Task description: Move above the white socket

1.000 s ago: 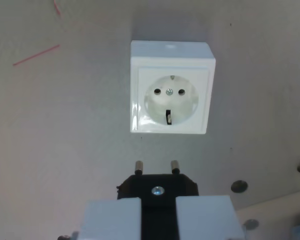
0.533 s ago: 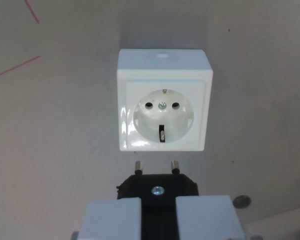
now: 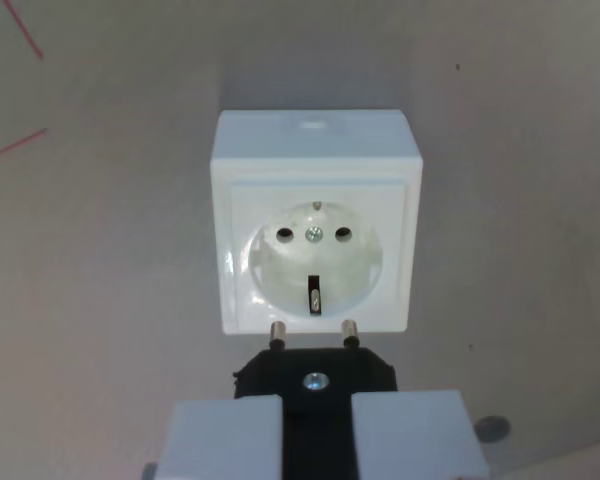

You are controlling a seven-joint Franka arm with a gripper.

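Note:
The white socket (image 3: 315, 225) is a square box on the grey surface, in the middle of the wrist view. Its round recess shows two pin holes, a centre screw and a metal earth clip. My gripper (image 3: 316, 430) is at the bottom of the view, its two pale fingers (image 3: 225, 440) shut on a black plug (image 3: 315, 377). The plug's two metal pins (image 3: 311, 331) point toward the socket and their tips overlap the socket's lower edge in the picture.
The grey board (image 3: 100, 300) carries thin red lines (image 3: 15, 145) at the upper left. A round dark hole sits at the lower right, near a paler edge in the bottom right corner.
The camera has moved: the socket has grown larger and slid down and to the view's left, so the plug pins now reach its lower edge. The plug stays held the same way.

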